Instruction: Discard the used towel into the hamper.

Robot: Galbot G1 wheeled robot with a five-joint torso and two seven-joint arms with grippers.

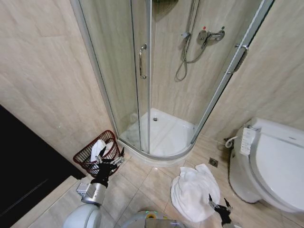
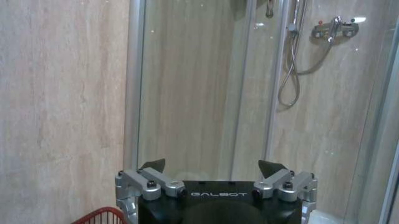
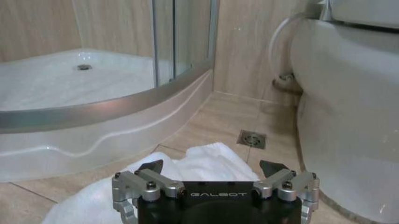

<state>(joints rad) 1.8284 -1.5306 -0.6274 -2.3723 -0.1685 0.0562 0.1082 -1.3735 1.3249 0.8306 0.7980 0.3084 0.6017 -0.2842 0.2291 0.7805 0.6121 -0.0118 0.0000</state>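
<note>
A white towel [image 1: 192,190] lies crumpled on the floor tiles in front of the shower. My right gripper [image 1: 219,205] hovers at its near right edge, open and holding nothing. In the right wrist view the towel [image 3: 206,163] lies just beyond that gripper [image 3: 212,167]. The hamper [image 1: 88,159], a red wire basket, stands by the wall left of the shower, with a white cloth [image 1: 99,148] inside it. My left gripper [image 1: 110,162] is open and empty at the hamper's right rim. The left wrist view shows this gripper [image 2: 212,165] with the hamper's rim [image 2: 100,215] beside it.
A curved glass shower cabin [image 1: 156,118] with a raised white tray stands straight ahead. A toilet [image 1: 273,161] is on the right, and a floor drain [image 1: 213,162] lies between it and the shower. A dark doorway [image 1: 23,161] opens on the left.
</note>
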